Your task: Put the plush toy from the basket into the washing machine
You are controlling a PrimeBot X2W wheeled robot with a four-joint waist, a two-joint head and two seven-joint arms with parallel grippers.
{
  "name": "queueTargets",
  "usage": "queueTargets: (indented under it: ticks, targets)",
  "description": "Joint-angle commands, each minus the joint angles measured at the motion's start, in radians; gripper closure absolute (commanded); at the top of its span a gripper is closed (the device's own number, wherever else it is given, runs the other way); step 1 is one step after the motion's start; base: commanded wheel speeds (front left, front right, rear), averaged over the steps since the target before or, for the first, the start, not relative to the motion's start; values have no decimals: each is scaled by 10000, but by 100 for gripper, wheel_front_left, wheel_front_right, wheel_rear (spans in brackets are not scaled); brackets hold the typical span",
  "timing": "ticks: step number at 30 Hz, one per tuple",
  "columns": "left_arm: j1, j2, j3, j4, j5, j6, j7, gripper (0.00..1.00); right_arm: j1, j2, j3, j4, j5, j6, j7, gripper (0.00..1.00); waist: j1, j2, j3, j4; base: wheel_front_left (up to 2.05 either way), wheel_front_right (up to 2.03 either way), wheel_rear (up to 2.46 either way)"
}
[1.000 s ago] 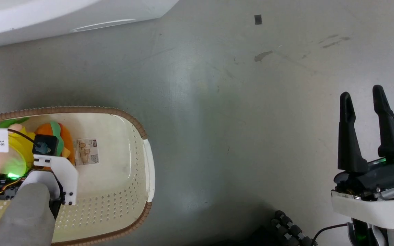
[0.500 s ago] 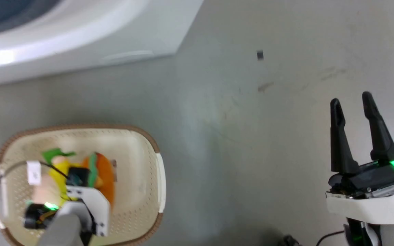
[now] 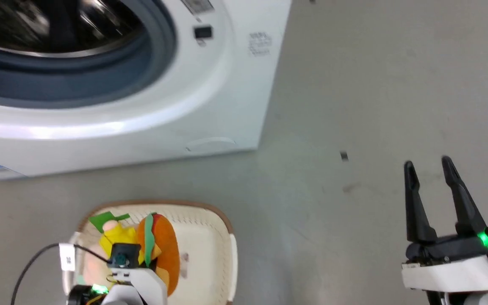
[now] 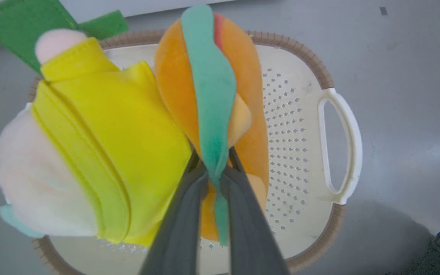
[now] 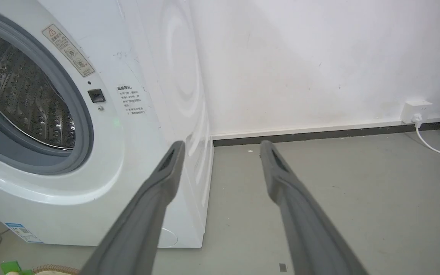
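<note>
The left hand (image 4: 214, 156) pinches the plush toy (image 4: 120, 126) by its green stripe, over the basket (image 4: 288, 133). The washing machine (image 3: 210, 84) lies ahead, drum mouth uncovered, nearer this arm. The right hand (image 3: 427, 163) stands spread and empty, well apart.

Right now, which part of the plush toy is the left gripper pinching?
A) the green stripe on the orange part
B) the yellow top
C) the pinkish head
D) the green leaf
A: in the left wrist view the left gripper is shut on the green stripe of the plush toy, in front of the basket.
</note>
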Motion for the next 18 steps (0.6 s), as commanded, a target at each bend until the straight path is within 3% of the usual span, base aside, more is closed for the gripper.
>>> queueTargets:
  ticks: [1,9,18]
  targets:
    - [202,-40,63,-164,-68,-17,-79,100,163,-1,-57,42,-80,-7,-44,0,1,0,-1008,677,0,0,0]
    - [1683,-24,354,-2969,129,234,-92,100,840,-1,-300,105,-163,-7,-44,0,1,0,-2256,1245,0,0,0]
    - [2969,24,1031,-6251,403,430,-94,100,1237,-1,-282,42,-118,-7,-44,0,1,0,-2812,1511,0,0,0]
